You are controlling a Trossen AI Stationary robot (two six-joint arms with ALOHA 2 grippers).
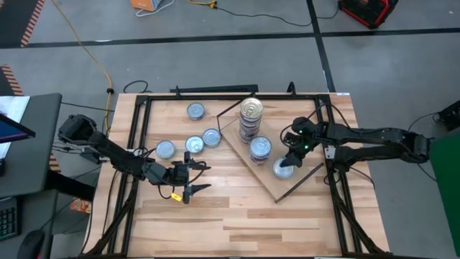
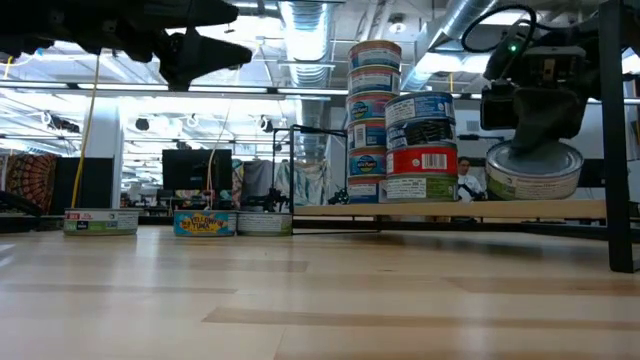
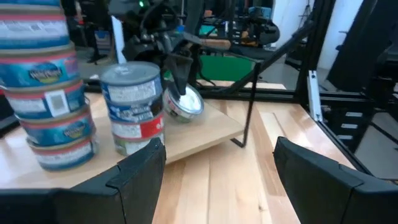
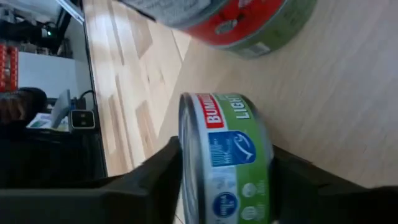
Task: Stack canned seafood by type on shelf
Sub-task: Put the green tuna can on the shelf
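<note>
The shelf (image 1: 269, 180), a light-wood board in a thin dark frame, lies turned cornerwise on the table's right half. On it stand a tall stack of tins (image 1: 251, 115) and a shorter stack (image 1: 260, 149). My right gripper (image 1: 287, 162) is letting go of a green-labelled tin (image 2: 533, 170) at the shelf's right part. Several loose tins (image 1: 194, 144) rest flat on the tabletop to the left. My left gripper (image 1: 201, 178) hovers open over the table's left half, pointing level toward the shelf, with nothing between its fingers. My right gripper has the green-labelled tin between its two fingers, one finger (image 4: 158, 180) at the lid side, the other at the tin's bottom side (image 4: 280, 180). It comes slanting down from the right. The tin sits tilted (image 3: 185, 102), its lower rim (image 2: 530, 196) on the shelf board.
The table's dark frame rails (image 1: 140, 137) run along its left, right and far sides. The shorter stack (image 2: 420, 145) stands close beside the green-labelled tin. Bare tabletop (image 1: 237, 223) lies along the near edge.
</note>
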